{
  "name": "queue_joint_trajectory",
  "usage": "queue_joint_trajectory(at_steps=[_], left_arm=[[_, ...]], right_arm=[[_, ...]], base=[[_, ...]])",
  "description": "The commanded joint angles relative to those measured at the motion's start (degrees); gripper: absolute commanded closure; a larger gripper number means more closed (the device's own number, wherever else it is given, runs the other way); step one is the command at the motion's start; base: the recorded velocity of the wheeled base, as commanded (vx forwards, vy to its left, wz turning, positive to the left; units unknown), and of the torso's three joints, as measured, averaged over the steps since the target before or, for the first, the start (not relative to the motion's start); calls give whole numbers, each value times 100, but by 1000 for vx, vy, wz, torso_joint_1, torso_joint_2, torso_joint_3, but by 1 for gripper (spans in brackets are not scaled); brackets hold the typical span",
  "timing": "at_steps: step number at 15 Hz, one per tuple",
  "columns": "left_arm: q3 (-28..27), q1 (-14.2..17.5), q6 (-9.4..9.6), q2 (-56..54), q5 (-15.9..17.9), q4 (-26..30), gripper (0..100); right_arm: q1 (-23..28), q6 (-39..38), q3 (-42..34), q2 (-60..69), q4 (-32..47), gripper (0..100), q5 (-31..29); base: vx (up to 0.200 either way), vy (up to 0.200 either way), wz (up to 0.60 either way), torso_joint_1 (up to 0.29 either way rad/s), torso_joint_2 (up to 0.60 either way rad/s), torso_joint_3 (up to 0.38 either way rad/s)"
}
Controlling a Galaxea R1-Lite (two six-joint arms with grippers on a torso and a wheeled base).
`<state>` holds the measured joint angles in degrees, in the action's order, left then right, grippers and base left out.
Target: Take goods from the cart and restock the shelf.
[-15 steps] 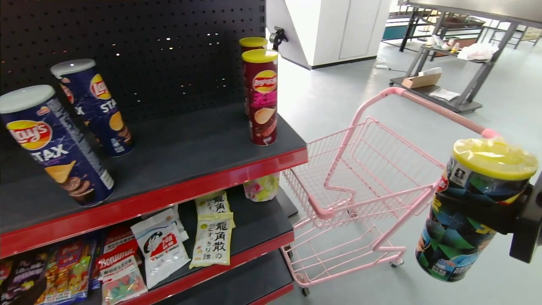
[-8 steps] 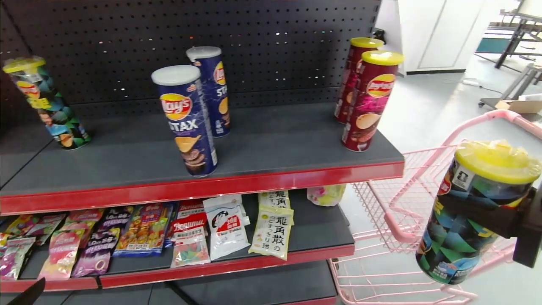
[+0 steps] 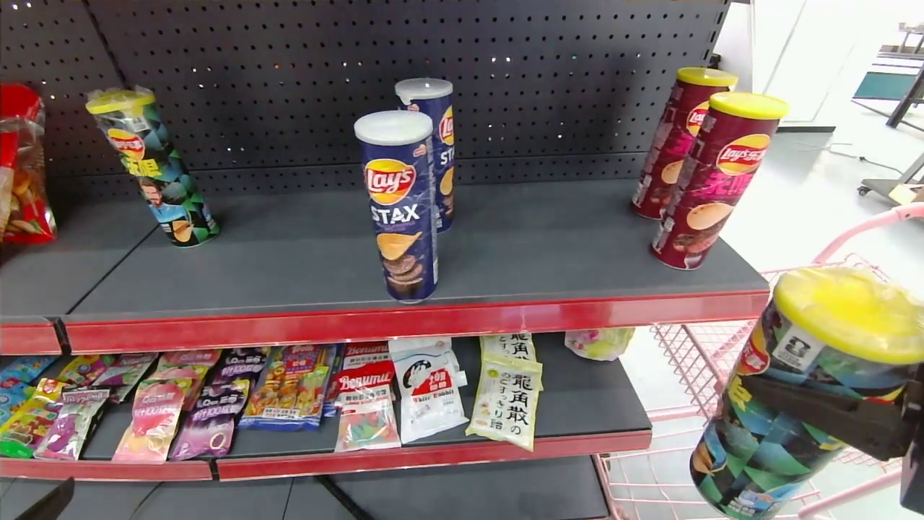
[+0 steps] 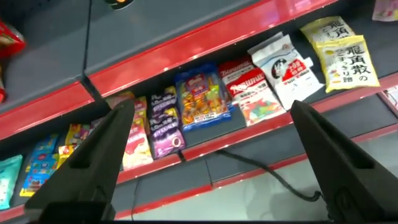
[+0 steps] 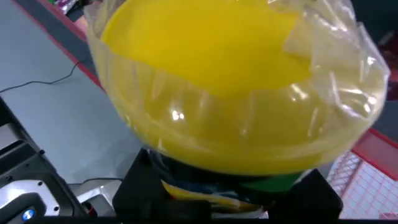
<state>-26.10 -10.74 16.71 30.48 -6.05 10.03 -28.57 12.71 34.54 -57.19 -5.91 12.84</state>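
My right gripper (image 3: 823, 419) is shut on a chip can (image 3: 787, 404) with a yellow lid and a green-blue pattern, held tilted in the air to the right of the shelf and over the pink cart (image 3: 686, 361). In the right wrist view its plastic-wrapped yellow lid (image 5: 230, 81) sits above the black fingers (image 5: 149, 186). A matching can (image 3: 155, 170) stands at the left of the upper shelf (image 3: 404, 318). My left gripper (image 4: 211, 162) is open, low down in front of the lower shelf (image 4: 261, 134) of snack bags.
Two blue cans (image 3: 401, 206) stand mid-shelf and two maroon cans (image 3: 711, 180) at its right end. A red bag (image 3: 22, 173) leans at the far left. Bare shelf lies between the can groups. Flat snack packets (image 3: 426, 390) cover the lower shelf.
The head camera has swung left, so the shelf now shows in full and the cart sits at the right edge. The can stays in my right gripper, slightly lower in the picture.
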Motion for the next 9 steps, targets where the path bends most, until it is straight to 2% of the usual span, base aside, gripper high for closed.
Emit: queue_joint_trajectory(at_steps=[1,5,9], left_arm=[[-9,2,-1,-15,-2,-1,0],[-18,2,-1,-15,-2,-1,0],[-18,2,7,-15,-2,-1,0]], right_arm=[[-140,3,-26,32,-6,100,0],[-210,-15,-87,23,-6,100,43],[-386,-32,-96,23,-15,100,474]], base=[[0,200,0,7,2,2],[0,200,0,5,1,5],[0,200,0,2,4,0]])
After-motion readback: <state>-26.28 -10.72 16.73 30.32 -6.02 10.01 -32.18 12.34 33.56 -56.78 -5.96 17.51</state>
